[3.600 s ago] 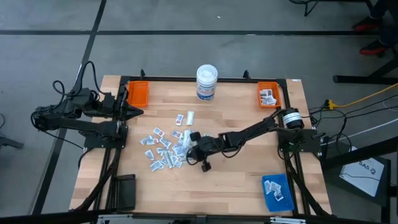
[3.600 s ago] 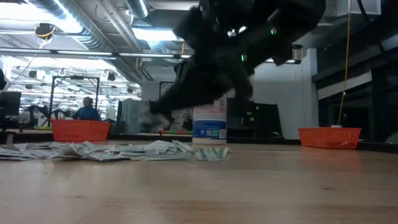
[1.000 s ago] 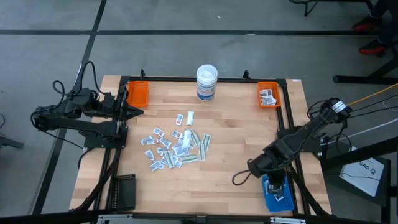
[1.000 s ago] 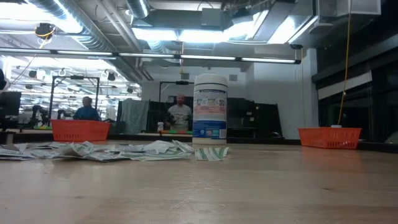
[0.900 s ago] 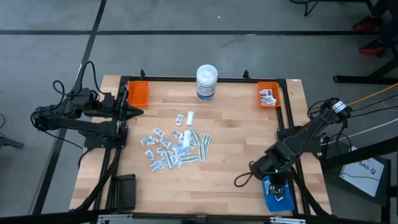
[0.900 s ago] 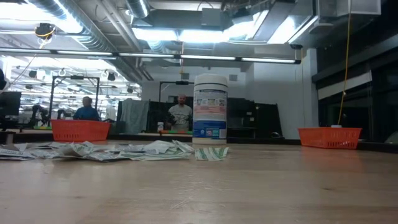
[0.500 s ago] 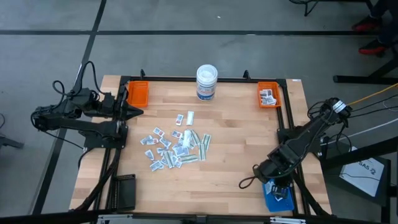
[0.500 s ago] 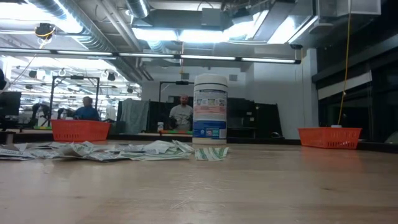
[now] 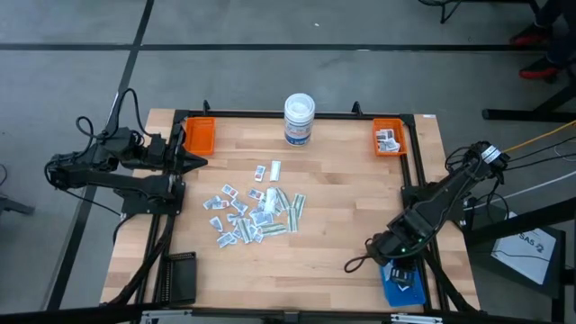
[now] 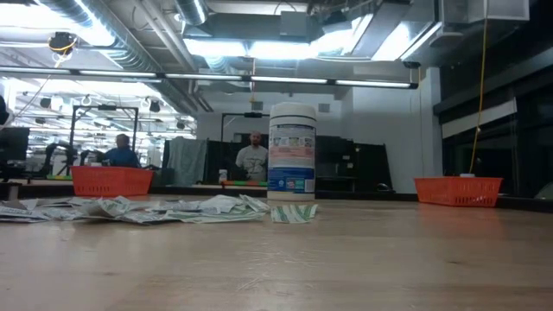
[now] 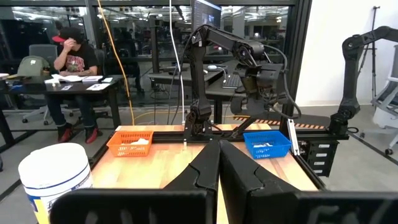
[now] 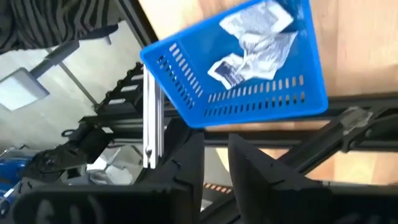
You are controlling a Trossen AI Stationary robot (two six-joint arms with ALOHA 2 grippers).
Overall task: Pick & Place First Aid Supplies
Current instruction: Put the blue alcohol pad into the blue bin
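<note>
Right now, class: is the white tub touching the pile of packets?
Apart. The high view shows bare wood between the white tub and the pile of packets.

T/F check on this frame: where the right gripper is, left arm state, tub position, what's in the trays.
1. The right gripper is over the blue tray. True.
2. The blue tray is empty. False: packets lie in it.
3. The left gripper is shut, parked at the table's left edge. True.
4. The white tub lies tipped over. False: it stands upright.
5. The orange tray on the right holds packets. True.
</note>
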